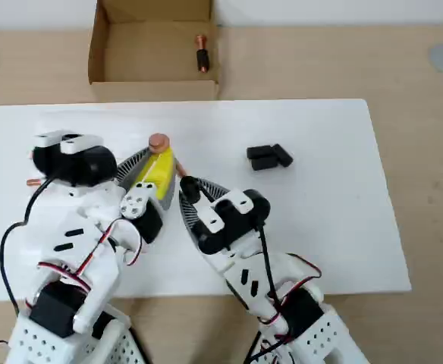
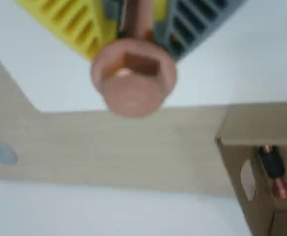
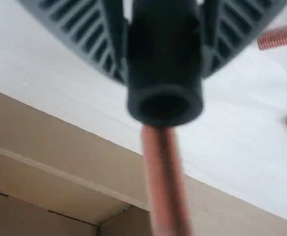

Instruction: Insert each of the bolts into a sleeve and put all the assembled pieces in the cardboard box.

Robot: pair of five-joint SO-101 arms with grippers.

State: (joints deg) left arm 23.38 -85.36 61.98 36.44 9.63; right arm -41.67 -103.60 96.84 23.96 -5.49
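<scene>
Bolt: we see the copper bolt [image 1: 158,142] gripped in the left hand [image 2: 136,27], over the white sheet [image 1: 328,227] at about 11 o'clock from the sheet's middle. Its head sticks out past the fingertips.
Sleeve: the black sleeve [image 3: 165,59] sits in the right hand [image 1: 186,184], at about 5 o'clock from the bolt head and close to it.
Left hand: closed tight on the bolt's shank, one yellow finger and one grey finger on either side.
Right hand: closed around the sleeve's body, with the open mouth facing out.
Jamming risk: in the right wrist view the shank meets the lower rim of the sleeve's mouth, and we cannot tell whether the tip is inside. If the two are off-axis, we think a push would catch on the rim rather than slide in.
Slipping risk: the smooth round shank could swivel or slide between the fingers under that push. The sleeve could also be shoved back in its grip.
Dropping risk: if either hand lets go too early, a round part could roll away across the sheet.
Bolt's look: copper-coloured, with a wide round head, a hexagonal recess in its face and a long, slim shank.
Sleeve's look: matt black, short and tube-shaped, with a thick rim round a dark bore.
Box: the cardboard box [image 1: 96,57] stands on the table [image 1: 419,114] at 11 o'clock, with one finished piece [image 1: 201,53] lying inside.
Waiting parts: spare sleeves [image 1: 268,157] lie at 2 o'clock from the sheet's middle, and a loose bolt [image 1: 33,182] lies at 9 o'clock.
</scene>
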